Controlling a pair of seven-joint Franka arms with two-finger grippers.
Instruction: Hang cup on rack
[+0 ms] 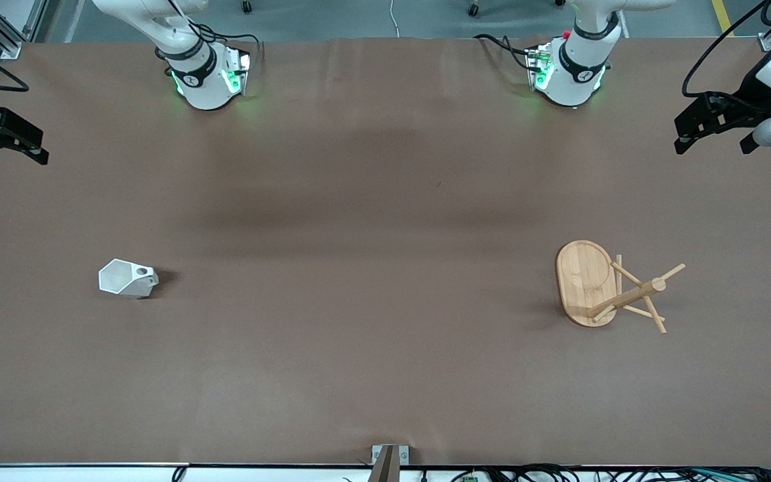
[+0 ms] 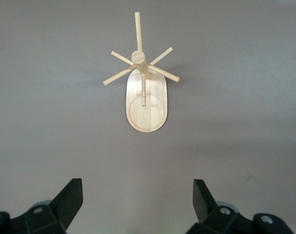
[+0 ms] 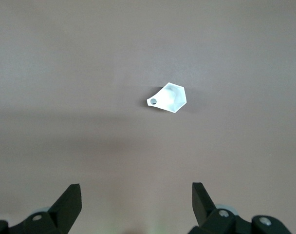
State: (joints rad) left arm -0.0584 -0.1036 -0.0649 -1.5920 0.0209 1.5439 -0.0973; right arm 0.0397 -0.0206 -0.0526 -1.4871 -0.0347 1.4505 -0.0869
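The white faceted cup (image 1: pixel 128 278) lies on its side on the brown table, toward the right arm's end, and also shows in the right wrist view (image 3: pixel 169 97). The bamboo rack (image 1: pixel 610 284) stands upright on its oval base toward the left arm's end, and also shows in the left wrist view (image 2: pixel 145 92). My right gripper (image 1: pixel 4 158) (image 3: pixel 137 195) hangs open and empty above the table's edge at the right arm's end, apart from the cup. My left gripper (image 1: pixel 713 142) hangs open and empty above the edge at the left arm's end, apart from the rack (image 2: pixel 138 195).
The brown table cover (image 1: pixel 372 201) carries only the cup and the rack. Both arm bases stand along the table edge farthest from the front camera. A small metal bracket (image 1: pixel 389 456) sits at the edge nearest that camera.
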